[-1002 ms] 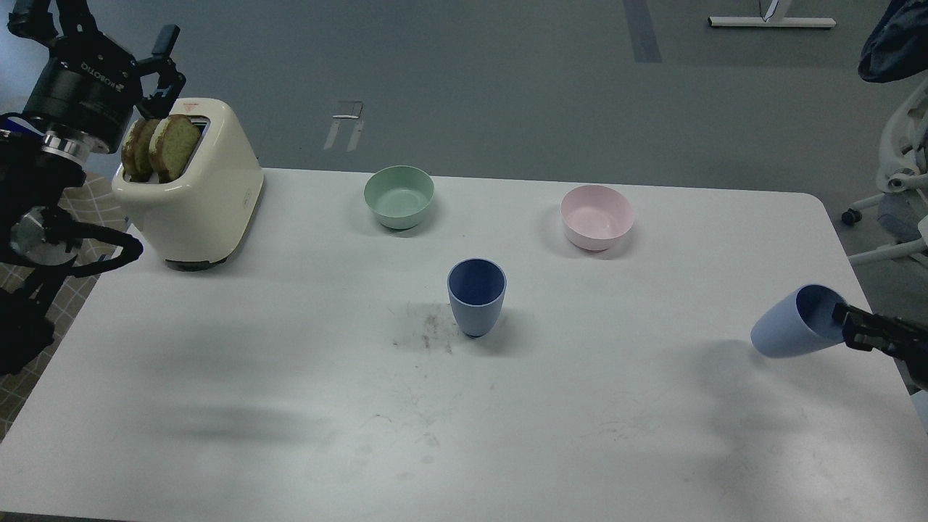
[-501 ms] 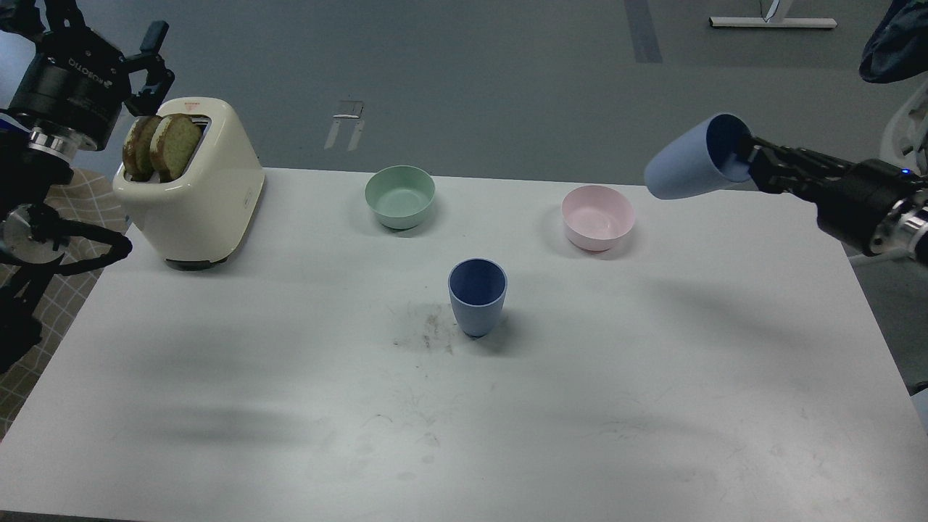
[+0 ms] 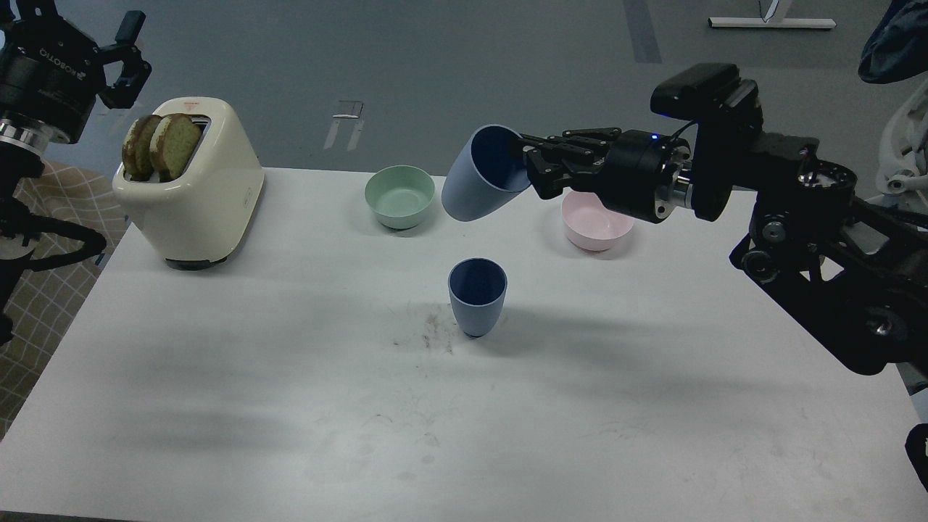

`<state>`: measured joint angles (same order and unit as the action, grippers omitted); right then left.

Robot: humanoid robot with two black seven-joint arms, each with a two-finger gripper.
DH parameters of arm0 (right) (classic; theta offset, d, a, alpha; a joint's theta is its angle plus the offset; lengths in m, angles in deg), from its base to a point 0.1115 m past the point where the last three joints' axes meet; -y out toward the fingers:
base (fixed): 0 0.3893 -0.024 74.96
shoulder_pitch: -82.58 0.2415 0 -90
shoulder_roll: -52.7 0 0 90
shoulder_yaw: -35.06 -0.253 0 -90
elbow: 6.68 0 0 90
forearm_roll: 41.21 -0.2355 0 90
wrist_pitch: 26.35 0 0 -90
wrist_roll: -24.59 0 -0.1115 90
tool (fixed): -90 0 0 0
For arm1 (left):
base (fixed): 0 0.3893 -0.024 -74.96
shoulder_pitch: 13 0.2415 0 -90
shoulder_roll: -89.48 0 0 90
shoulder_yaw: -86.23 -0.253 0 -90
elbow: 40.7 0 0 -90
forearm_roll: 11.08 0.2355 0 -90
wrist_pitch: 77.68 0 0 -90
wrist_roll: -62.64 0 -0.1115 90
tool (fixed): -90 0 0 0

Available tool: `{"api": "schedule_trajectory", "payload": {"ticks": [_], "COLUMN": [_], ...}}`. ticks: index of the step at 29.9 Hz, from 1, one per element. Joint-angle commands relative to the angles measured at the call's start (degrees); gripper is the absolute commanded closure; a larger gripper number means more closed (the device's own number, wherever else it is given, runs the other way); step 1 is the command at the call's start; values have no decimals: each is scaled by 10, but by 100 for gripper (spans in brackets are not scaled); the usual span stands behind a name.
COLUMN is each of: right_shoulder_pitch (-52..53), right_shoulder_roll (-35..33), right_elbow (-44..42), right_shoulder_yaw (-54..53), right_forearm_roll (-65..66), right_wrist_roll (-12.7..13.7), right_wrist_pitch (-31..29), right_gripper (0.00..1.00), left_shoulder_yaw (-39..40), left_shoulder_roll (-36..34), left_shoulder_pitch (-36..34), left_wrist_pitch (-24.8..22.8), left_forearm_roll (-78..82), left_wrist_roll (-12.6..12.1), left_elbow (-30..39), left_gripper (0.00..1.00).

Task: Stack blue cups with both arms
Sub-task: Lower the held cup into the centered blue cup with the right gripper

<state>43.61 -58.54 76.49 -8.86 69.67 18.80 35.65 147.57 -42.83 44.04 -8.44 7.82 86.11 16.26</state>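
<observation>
the table (image 3: 217,406) fills most of the frame, white and scuffed near its centre. my right arm (image 3: 812,239) enters from the right edge and reaches toward the upper centre. my left arm (image 3: 29,109) sits along the left edge, well apart from both cups.

the toaster (image 3: 196,196), upper left, holds two slices of bread (image 3: 156,145). the mint-green bowl (image 3: 399,196) and the pink bowl (image 3: 596,221) stand on the far part of the table.

my right jaws (image 3: 540,165) are clamped on the rim of the carried blue cup (image 3: 478,177), one finger reaching inside the mouth. this cup is in the air at upper centre, tilted, base pointing down-left, mouth toward the wrist. it appears above and slightly behind the standing blue cup (image 3: 476,293), which rests upright and open-mouthed at the table centre, untouched.

my left jaws (image 3: 119,51), top left corner, stand apart and hold nothing.

task status, as a judgement: pickup is complete and the carry is nearly over the target. remaining: turn the carried cup upright, align its base over the open mouth below, lower it in, release. the stack is not yet made. the tilt is the main risk; a base lowered off-centre could tip the standing cup.
</observation>
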Motion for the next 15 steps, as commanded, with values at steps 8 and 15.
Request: {"api": "schedule_trajectory", "payload": {"ticks": [8, 15], "right_shoulder_pitch": [29, 47], "right_shoulder_roll": [12, 12], "right_elbow": [2, 0], "right_shoulder_yaw": [45, 60], "right_forearm_roll": [4, 38], "right_wrist_roll": [0, 0], "right_wrist_pitch": [0, 0], "right_gripper": [100, 100], "left_shoulder_yaw": [3, 3], "left_shoulder_roll": [0, 4], "left_shoulder_pitch": [-1, -2], "left_wrist_pitch": [-6, -11], "left_forearm_roll": [0, -1], "left_wrist_roll": [0, 0], "left_elbow": [0, 0], "left_gripper": [2, 3]}}
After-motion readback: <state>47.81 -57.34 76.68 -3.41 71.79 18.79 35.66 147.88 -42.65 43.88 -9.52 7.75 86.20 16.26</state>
